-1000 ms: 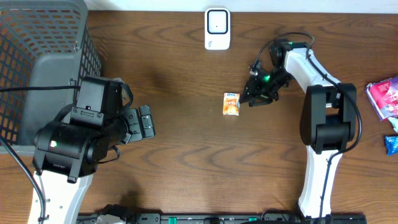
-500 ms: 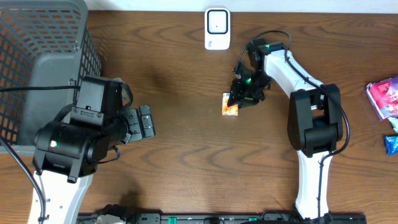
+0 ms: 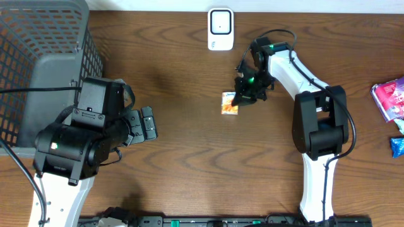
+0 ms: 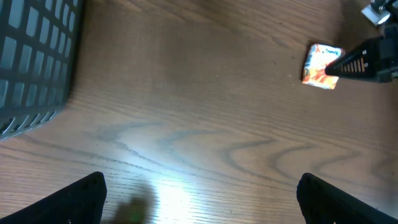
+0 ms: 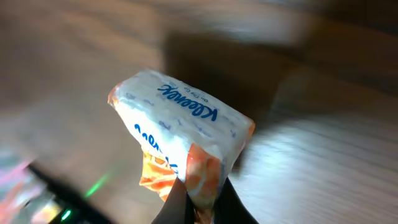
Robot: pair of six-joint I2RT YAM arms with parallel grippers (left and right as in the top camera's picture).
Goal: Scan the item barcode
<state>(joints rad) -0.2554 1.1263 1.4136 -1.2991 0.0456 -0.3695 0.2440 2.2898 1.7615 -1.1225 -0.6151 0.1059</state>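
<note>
Between the fingertips of the right claw [image 5: 198, 205], clenched on one orange corner, sits the small tissue pack [image 5: 180, 134], white face and blue lettering turned up toward the wrist camera. Seen from overhead, the pack lies tilted near the middle of the counter [image 3: 189, 170], just below the white scanner [image 3: 220, 28] at the far edge; whether it rests on the wood or hangs just above it cannot be told. The grasp looks made, so the step in hand is the pick-up. The next move calls for a lift and a short carry to the scanner, with the barcode, not visible from any view, turned to face it. Well apart on the left, the left claw [image 3: 148, 123] hangs released, holding nothing. Behind it the grey wire basket [image 3: 44, 38] shows only its grey floor, its near part hidden by the arm. Two loose packets [image 3: 388, 98] lie at the right edge.
</note>
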